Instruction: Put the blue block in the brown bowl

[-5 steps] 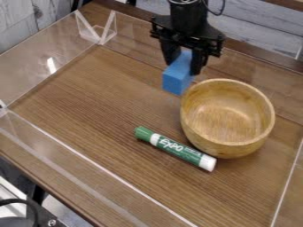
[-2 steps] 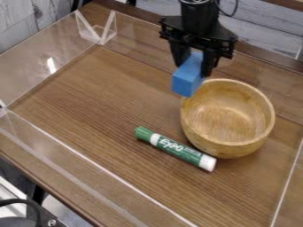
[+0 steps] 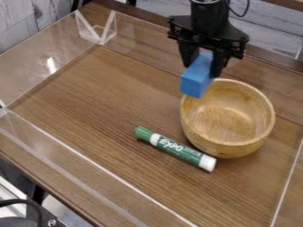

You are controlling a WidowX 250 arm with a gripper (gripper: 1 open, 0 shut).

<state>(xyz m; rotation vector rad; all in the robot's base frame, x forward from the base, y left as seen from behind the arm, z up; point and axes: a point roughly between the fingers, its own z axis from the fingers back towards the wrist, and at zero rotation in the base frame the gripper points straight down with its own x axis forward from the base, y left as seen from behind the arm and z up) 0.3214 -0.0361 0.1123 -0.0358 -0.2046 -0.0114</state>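
We see the gripper [image 3: 206, 60], clamped on the blue block [image 3: 197, 77], shifted rightward since earlier; the block now hangs above the brown bowl's [image 3: 228, 118] upper-left rim. A green-and-white marker [image 3: 174, 147] lies lower centre on the table [image 3: 95, 106].

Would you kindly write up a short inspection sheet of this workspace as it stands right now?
Surface: dark wood-grain tabletop inside clear plastic walls.
Job's things: small bright-blue rectangular block held in the air beside the rim of the round light-brown wooden bowl; nothing lies in the bowl.
Clutter: green-and-white marker lying in front of the bowl.
Grippers: black tool pointing down, shut on the block.
Cables: black ones at the gripper's top and in the bottom-left corner.
Surroundings: whitish wooden planks behind the table.
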